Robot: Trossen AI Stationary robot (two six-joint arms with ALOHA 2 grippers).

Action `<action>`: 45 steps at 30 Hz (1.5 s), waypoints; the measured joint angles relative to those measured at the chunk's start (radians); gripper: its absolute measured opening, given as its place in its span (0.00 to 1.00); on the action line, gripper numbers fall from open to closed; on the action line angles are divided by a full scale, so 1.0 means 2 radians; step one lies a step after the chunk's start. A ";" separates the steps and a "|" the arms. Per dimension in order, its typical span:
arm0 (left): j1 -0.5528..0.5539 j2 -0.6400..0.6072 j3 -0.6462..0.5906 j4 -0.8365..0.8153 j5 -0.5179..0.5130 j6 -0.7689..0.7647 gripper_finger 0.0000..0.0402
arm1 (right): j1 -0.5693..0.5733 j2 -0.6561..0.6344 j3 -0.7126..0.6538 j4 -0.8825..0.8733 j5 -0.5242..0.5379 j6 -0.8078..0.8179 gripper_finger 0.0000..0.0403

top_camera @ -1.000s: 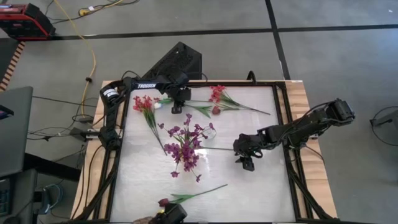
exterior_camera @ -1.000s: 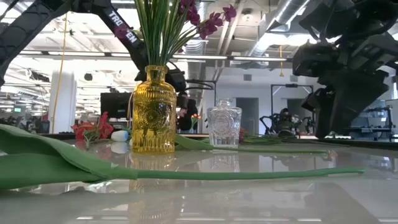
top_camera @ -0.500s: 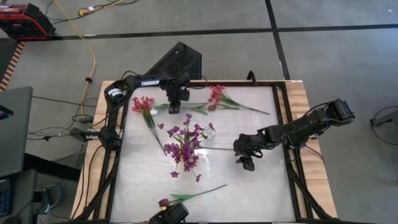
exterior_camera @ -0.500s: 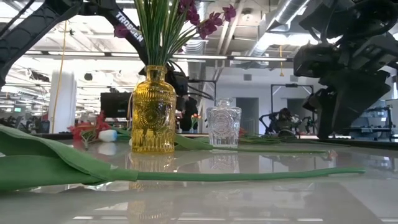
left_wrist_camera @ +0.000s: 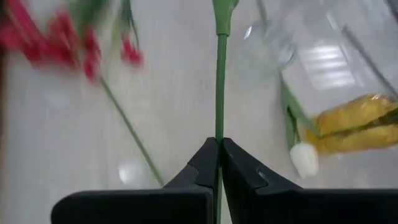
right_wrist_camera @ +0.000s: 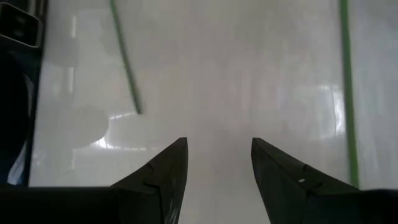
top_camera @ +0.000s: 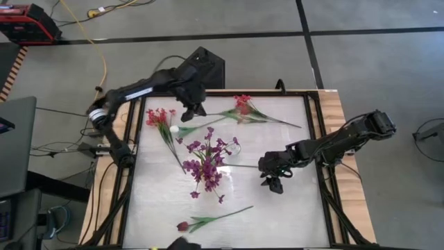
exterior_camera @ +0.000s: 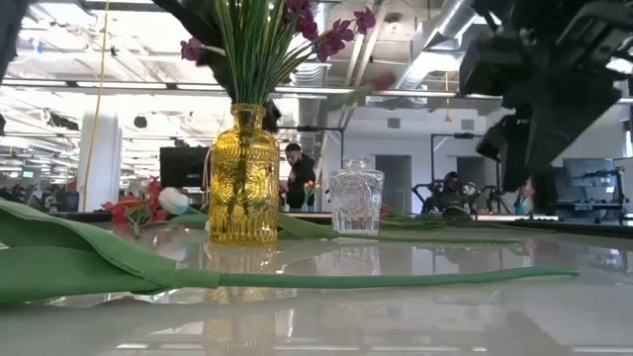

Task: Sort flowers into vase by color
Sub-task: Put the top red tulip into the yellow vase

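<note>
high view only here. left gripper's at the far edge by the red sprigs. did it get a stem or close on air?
Observer: It got one. The left wrist view shows the left gripper shut on a thin green stem, pinched right at the fingertips.
Operator: right arm doing anything?
Observer: Yes, it's rising a little. In the right wrist view the right gripper is open with nothing between the fingers, only bare table under it.
Operator: anything in the clear vase yet?
Observer: The low view shows the clear vase empty; the purple flowers stand in the yellow vase.
</note>
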 joint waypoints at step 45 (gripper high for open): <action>-0.270 -0.299 -0.298 0.942 -0.081 -0.512 0.00 | 0.028 0.000 0.237 -0.118 0.012 -0.235 0.50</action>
